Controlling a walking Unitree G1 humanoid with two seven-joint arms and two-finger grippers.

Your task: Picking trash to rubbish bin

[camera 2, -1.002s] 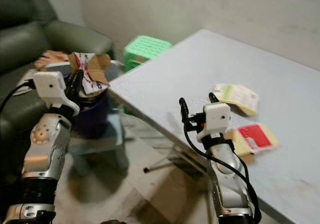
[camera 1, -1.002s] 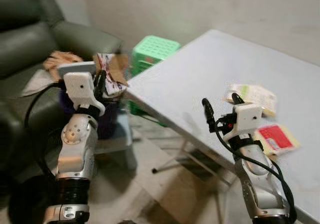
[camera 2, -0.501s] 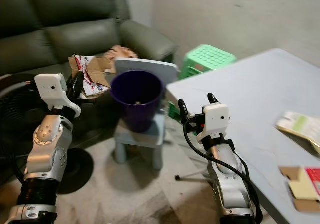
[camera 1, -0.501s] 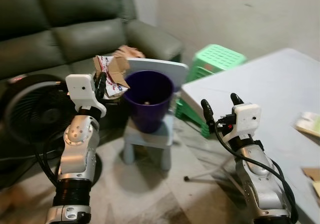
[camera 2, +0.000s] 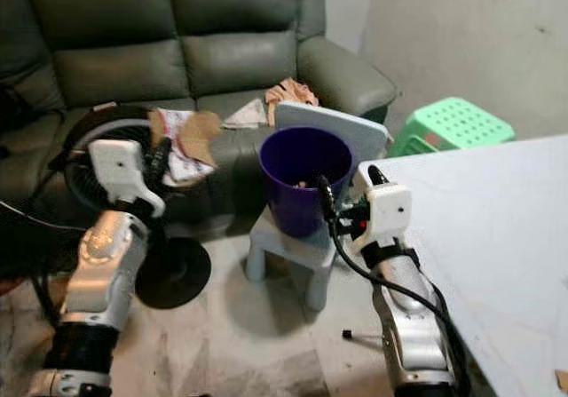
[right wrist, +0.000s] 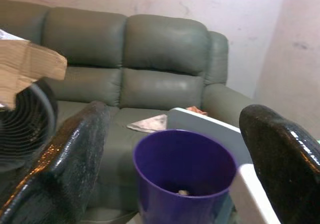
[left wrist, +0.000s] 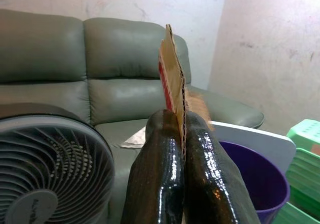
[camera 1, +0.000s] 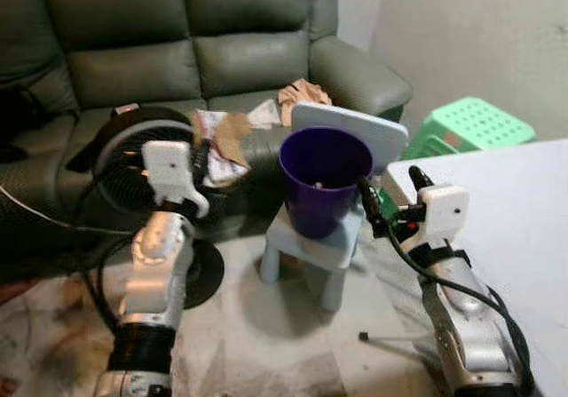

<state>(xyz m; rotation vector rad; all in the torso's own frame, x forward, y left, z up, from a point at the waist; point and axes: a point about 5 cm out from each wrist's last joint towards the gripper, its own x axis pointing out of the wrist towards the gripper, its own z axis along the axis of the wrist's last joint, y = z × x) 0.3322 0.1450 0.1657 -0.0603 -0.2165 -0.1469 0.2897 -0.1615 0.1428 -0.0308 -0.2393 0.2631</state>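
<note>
Raised left claw pinches cardboard (right claw spread).

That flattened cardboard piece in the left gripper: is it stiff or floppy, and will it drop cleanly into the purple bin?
The cardboard piece stands upright above the left gripper, edge showing corrugation, so probably fairly stiff and light. Its creased, irregular flaps suggest it may catch on the purple bin rim rather than slide in cleanly.
</note>
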